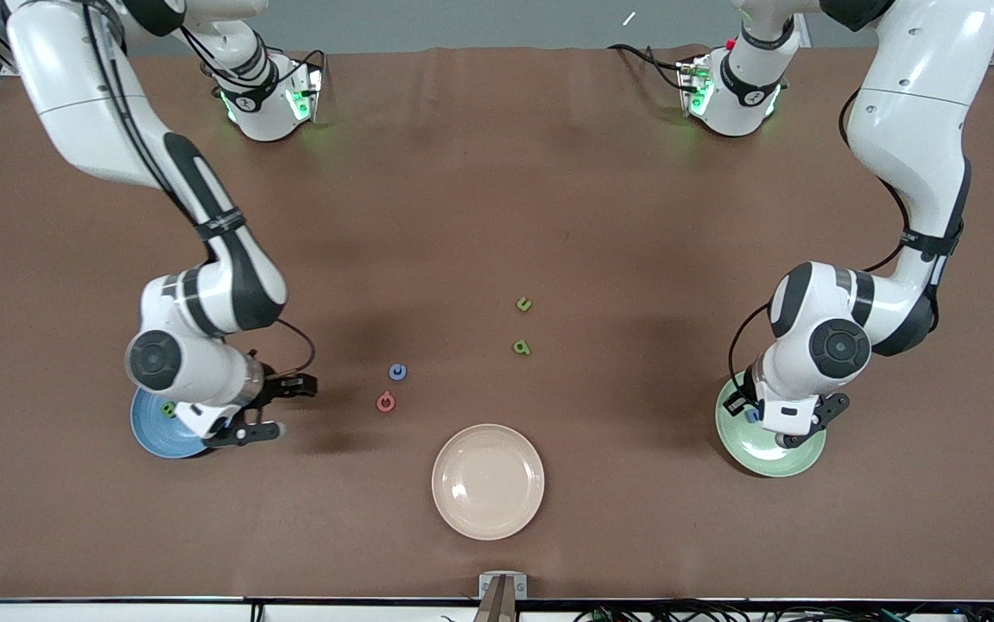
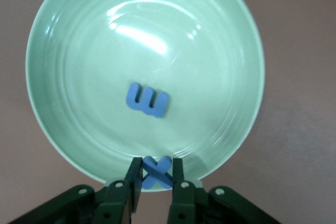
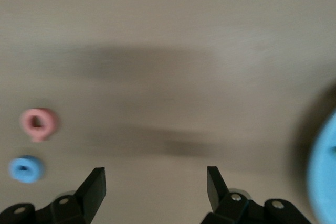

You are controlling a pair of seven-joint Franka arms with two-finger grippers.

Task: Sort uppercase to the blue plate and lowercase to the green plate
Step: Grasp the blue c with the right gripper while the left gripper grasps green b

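- The left claw [image 2: 156, 178] hangs over the green plate [image 2: 68, 35], near its rim, closed on a blue x [image 2: 156, 171] pinched by its crossing arms between the two fingers.
- A blue m [image 2: 147, 99] already lies flat in the middle of that plate.
- The right claw [image 3: 156, 184] is spread wide and holds nothing; it is over bare surface just beside the blue plate [image 1: 149, 430], where a green capital [image 1: 168, 409] lies.
- Judging by looks, the foam letters are very light, soft and slightly springy, not fragile; a gentle pinch across a thin stroke should do, and a hard one would only squash them. Being so flat, each likely needs the fingertips right down at the surface.
- Left to sort: a pink-red Q [image 1: 385, 402] and blue C [image 1: 397, 372] close together toward the right arm's end, and two green letters, u [image 1: 523, 304] and b [image 1: 521, 347], nearer the middle.
- The brown surface [image 1: 497, 173] looks like matte cloth with some grip.
- A beige plate [image 1: 488, 481] sits empty, nearest the front camera, with ample room between all things.
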